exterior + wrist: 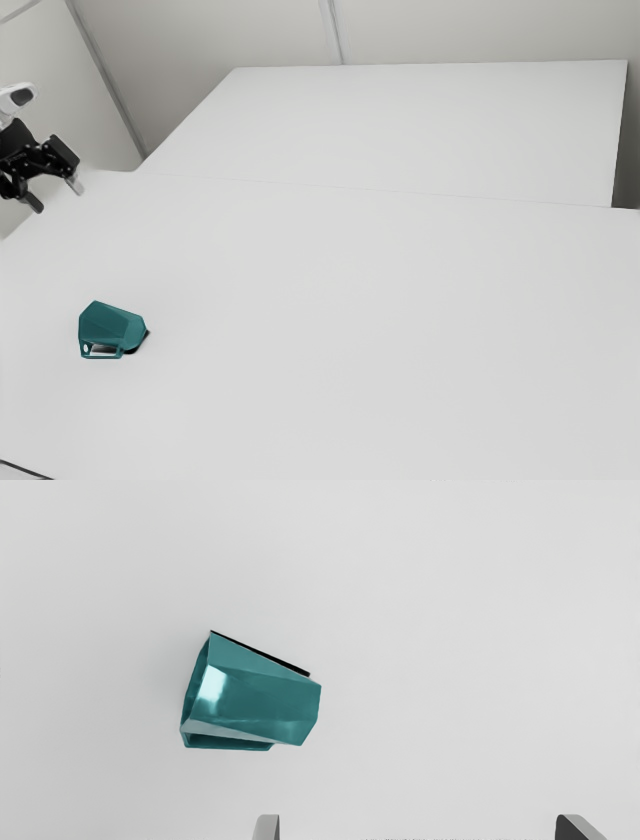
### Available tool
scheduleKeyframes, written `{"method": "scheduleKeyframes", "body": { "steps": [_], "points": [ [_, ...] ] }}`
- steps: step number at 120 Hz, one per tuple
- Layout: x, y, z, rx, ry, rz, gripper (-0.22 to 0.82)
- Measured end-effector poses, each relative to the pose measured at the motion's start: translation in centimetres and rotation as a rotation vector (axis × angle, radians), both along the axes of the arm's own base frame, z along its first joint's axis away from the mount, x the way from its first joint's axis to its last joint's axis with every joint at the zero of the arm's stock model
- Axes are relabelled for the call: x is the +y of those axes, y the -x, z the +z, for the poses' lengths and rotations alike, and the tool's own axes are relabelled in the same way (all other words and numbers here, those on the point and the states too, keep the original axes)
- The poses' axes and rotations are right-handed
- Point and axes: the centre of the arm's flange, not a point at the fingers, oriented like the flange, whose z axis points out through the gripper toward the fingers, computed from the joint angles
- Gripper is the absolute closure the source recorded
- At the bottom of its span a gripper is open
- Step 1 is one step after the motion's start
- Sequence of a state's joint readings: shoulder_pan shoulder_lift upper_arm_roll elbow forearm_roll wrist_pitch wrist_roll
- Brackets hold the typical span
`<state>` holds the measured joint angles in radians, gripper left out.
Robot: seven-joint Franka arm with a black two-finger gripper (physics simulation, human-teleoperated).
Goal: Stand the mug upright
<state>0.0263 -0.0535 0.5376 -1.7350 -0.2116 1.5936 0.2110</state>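
Mug point(112, 325) is lying on its side on the white table point(350, 330), over at the exterior view's left, so not upright as it sits. Looks like its flat-sided body is what keeps it from rolling, with the handle point(227, 749) sticking out to one side. Gripper point(56, 196) is up in the air well apart from it, jaws spread wide with nothing between them. That wide gap makes sense to me, since it'd probably need room to straddle the body, and angled faces could slip imo.
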Motion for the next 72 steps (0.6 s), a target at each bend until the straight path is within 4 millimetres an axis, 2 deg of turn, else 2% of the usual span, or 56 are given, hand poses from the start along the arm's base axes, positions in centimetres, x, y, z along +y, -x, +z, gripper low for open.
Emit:
{"method": "scheduleKeyframes", "body": {
  "steps": [6, 11, 25, 32, 46, 72],
  "points": [
    [3.2, 2.9, -0.6, -0.031, 0.064, 0.051, 0.00],
    [5.1, 4.7, -1.1, -0.056, 0.108, 0.077, 0.00],
    [7.7, 7.8, -3.1, -0.103, 0.212, 0.079, 0.00],
    [8.3, 8.5, -4.5, -0.111, 0.248, 0.060, 0.00],
    [9.5, 9.2, -8.6, -0.103, 0.316, 0.033, 0.00],
    [12.9, 11.1, -15.2, -0.086, 0.380, 0.003, 0.00]
  ]
}}
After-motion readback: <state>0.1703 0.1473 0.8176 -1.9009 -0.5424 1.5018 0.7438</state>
